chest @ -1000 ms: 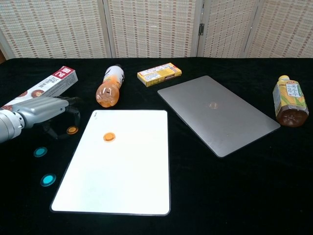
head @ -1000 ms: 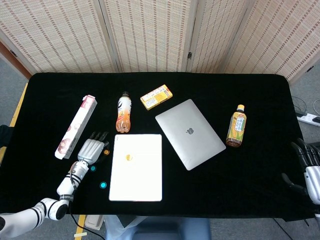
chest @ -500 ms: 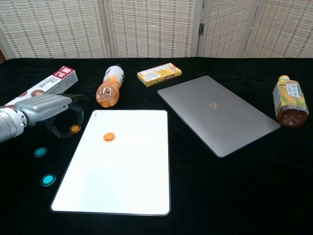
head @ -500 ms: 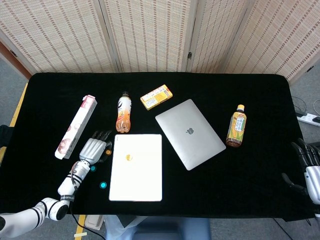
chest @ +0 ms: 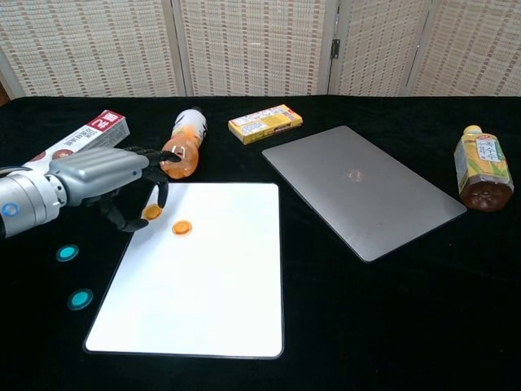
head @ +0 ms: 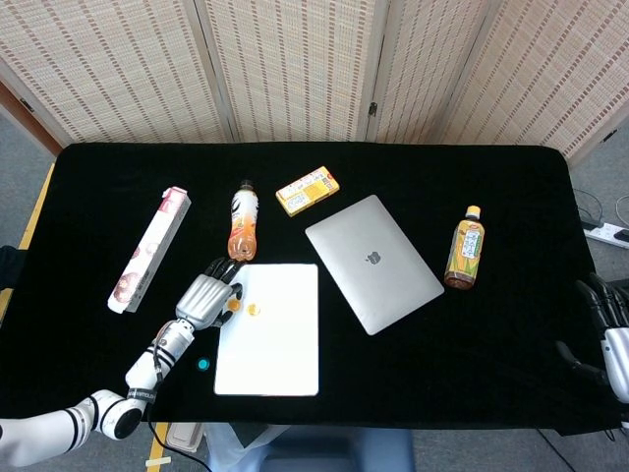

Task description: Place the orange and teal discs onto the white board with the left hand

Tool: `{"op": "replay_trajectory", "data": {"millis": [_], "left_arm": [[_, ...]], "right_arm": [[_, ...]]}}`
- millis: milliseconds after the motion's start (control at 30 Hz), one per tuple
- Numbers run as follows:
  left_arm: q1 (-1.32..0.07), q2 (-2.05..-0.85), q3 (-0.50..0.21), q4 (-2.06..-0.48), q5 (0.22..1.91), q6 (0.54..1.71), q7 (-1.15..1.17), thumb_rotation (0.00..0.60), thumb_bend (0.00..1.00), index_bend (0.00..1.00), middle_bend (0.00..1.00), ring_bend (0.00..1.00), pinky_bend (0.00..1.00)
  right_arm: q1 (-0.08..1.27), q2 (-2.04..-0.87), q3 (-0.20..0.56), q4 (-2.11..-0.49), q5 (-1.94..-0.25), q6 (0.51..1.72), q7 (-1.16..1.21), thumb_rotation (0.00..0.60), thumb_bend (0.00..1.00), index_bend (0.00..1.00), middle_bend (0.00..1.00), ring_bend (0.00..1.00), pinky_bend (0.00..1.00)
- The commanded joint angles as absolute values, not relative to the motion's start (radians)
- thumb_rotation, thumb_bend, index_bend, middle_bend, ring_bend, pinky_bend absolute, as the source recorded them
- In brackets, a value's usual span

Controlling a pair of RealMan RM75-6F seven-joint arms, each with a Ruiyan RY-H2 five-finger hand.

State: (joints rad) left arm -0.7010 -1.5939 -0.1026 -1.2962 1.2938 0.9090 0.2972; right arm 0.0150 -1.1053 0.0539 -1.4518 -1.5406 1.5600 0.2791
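My left hand [chest: 110,177] [head: 206,296] pinches a small orange disc [chest: 151,212] between thumb and finger, just above the left edge of the white board [chest: 212,285] [head: 280,344]. A second orange disc [chest: 181,228] [head: 254,310] lies on the board near its upper left. Two teal discs [chest: 67,252] [chest: 79,299] lie on the black cloth left of the board; the head view shows only one teal disc [head: 202,364]. My right hand [head: 607,324] hangs off the table's right edge, fingers apart, holding nothing.
A tipped orange drink bottle [chest: 183,145] lies just behind the left hand. A red and white box [chest: 77,140] is to its left. A yellow box [chest: 264,122], a closed silver laptop [chest: 358,189] and a tipped tea bottle [chest: 483,167] lie further right.
The left hand picked the orange disc up off the cloth and carried it right to the board's left edge. The right hand has not moved.
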Motion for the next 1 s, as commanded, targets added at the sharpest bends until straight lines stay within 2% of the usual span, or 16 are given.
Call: {"op": "replay_trajectory", "data": {"millis": [33, 467, 667, 833, 1000], "left_arm": [[-0.707, -1.595, -0.100, -1.300, 1.275, 0.897, 0.322, 0.600, 0.41, 0.52, 0.07, 0.00, 0.00], [-0.713, -1.616, -0.095, -1.296, 1.238, 0.886, 0.356, 0.600, 0.41, 0.49, 0.07, 0.00, 0.00], [-0.713, -1.614, -0.093, -1.301, 1.236, 0.888, 0.352, 0.600, 0.41, 0.42, 0.07, 0.00, 0.00], [-0.707, -1.610, -0.093, -1.305, 1.241, 0.905, 0.346, 0.600, 0.41, 0.37, 0.07, 0.00, 0.00], [-0.664, -1.559, -0.089, -1.341, 1.255, 0.970, 0.305, 0.600, 0.41, 0.39, 0.07, 0.00, 0.00]], "right_arm": [[0.014, -1.108, 0.054, -1.447, -1.539, 1.559, 0.283, 0.600, 0.32, 0.00, 0.00, 0.00, 0.00], [0.019, -1.111, 0.057, -1.433, -1.540, 1.555, 0.296, 0.600, 0.32, 0.00, 0.00, 0.00, 0.00], [0.020, -1.114, 0.057, -1.428, -1.537, 1.549, 0.301, 0.600, 0.32, 0.00, 0.00, 0.00, 0.00], [0.021, -1.115, 0.057, -1.427, -1.538, 1.549, 0.302, 0.600, 0.32, 0.00, 0.00, 0.00, 0.00], [0.019, -1.111, 0.058, -1.430, -1.543, 1.558, 0.301, 0.600, 0.32, 0.00, 0.00, 0.00, 0.00]]}}
